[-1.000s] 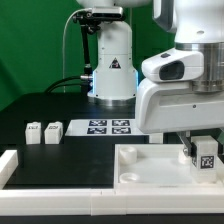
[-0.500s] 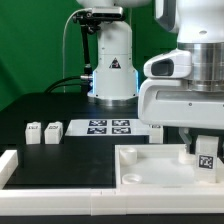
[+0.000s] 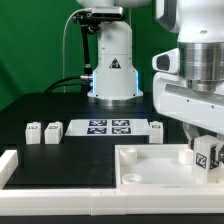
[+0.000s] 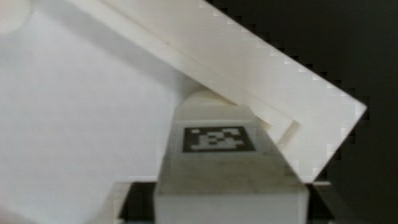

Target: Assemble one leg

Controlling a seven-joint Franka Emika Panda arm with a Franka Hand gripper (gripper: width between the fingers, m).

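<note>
My gripper (image 3: 206, 142) is at the exterior view's right, shut on a leg (image 3: 207, 155), a stubby white block with a black-and-white tag facing the camera. It holds the leg upright over the far right part of the large flat white panel (image 3: 150, 168); I cannot tell whether the leg touches it. In the wrist view the leg (image 4: 217, 150) fills the space between the dark fingers (image 4: 146, 203) of the gripper (image 4: 226, 205), beside the panel's edge (image 4: 267, 80). Two more legs (image 3: 34, 131) (image 3: 53, 130) stand at the left, and another (image 3: 157, 128) stands behind the panel.
The marker board (image 3: 108, 127) lies in the middle in front of the robot's base (image 3: 112, 72). A white raised barrier (image 3: 10, 163) runs along the left and the front edge of the table.
The arm has shifted a little toward the exterior view's right, turning the leg in place. The loose legs have not moved.
</note>
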